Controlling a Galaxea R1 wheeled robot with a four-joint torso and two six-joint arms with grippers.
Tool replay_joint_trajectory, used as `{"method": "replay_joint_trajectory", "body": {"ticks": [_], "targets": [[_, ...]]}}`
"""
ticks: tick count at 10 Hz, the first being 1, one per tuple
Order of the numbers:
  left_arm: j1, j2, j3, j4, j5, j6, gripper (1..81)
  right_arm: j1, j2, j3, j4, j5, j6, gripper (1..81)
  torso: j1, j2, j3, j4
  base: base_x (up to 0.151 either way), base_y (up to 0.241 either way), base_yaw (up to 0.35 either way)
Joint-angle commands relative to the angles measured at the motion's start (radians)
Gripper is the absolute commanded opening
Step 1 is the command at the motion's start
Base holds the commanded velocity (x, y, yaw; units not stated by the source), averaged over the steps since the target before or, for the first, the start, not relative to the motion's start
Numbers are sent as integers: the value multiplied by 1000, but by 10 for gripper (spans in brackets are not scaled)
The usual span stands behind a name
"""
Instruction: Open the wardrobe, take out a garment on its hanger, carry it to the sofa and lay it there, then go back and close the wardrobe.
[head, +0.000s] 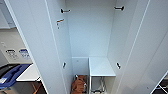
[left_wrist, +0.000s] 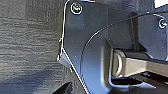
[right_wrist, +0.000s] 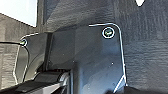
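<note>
The wardrobe (head: 90, 45) stands open right before the head camera, both white doors swung wide (dark hinges show on the inner walls). Low inside, beside a white shelf (head: 101, 66), lies a rust-orange garment (head: 78, 86). Grey carpet (left_wrist: 27, 45) lies beneath both wrists; I cannot tell how either gripper's jaws stand.

Inside the open wardrobe (head: 90, 32), a white shelf (head: 101, 66) is seen low on the right of the interior, its top bare. Left of that shelf and lower, a rust-orange garment (head: 78, 86) is seen bunched on the wardrobe bottom. Dark carpeted floor (left_wrist: 27, 45) is shown in both wrist views.
</note>
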Motion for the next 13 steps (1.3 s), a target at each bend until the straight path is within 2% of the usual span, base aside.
{"method": "replay_joint_trajectory", "body": {"ticks": [1, 2, 5, 6, 7, 9, 10, 13], "targets": [[-62, -120, 162, 58, -25, 12, 811, 73, -126, 47, 11, -23, 13, 811, 0, 0, 0, 0, 0, 0, 0], [-85, -177, 231, 60, -31, 12, 811, 79, -157, 53, 12, 14, 15, 811, 0, 0, 0, 0, 0, 0, 0], [-149, -364, 426, 58, -33, 10, 811, 116, -253, 125, 11, 97, 80, 811, 0, 0, 0, 0, 0, 0, 0], [-172, -386, 437, 57, -34, 9, 811, 145, -270, 122, 11, 103, 94, 811, 0, 0, 0, 0, 0, 0, 0], [-189, -403, 429, 52, -71, 7, 811, 180, -292, 117, 11, 105, 96, 811, 0, 0, 0, 0, 0, 0, 0], [-203, -454, 432, 47, -221, -4, 811, 261, -329, 99, 17, 103, 97, 811, 0, 0, 0, 0, 0, 0, 0], [-220, -484, 432, 44, -247, -22, 811, 298, -342, 70, 17, 102, 111, 811, 0, 0, 0, 0, 0, 0, 0], [-275, -559, 438, 44, -244, -121, 811, 408, -359, -42, 23, 94, 145, 811, 0, 1, -1, 0, 0, 0, 0]]}}
